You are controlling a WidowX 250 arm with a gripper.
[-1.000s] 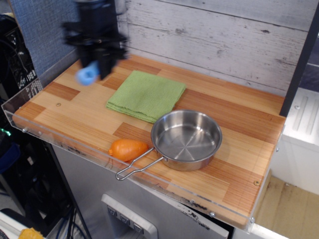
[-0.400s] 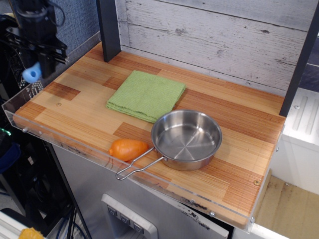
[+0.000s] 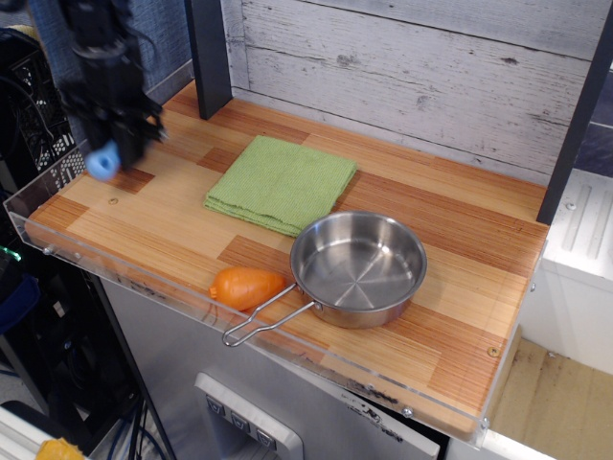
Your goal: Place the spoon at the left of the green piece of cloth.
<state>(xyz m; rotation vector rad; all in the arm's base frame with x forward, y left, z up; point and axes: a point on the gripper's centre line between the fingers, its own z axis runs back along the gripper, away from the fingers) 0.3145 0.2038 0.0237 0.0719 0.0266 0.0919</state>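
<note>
The green piece of cloth [image 3: 283, 182] lies folded on the wooden board, behind the steel pan. My gripper [image 3: 113, 144] hangs over the board's left end, well left of the cloth. It is shut on the spoon [image 3: 102, 163], of which only the light blue handle end sticks out below the fingers. The grey bowl is hidden inside the gripper. The spoon is just above the board or barely touching it; I cannot tell which.
A steel pan [image 3: 358, 268] with a wire handle sits at the front middle. An orange carrot-like toy [image 3: 246, 287] lies by its handle. A clear plastic lip [image 3: 29, 206] runs along the board's left and front edges. A dark post [image 3: 208, 53] stands at the back left.
My gripper, holding the spoon, swung left off the board's edge, then came back right and down over the board's left end.
</note>
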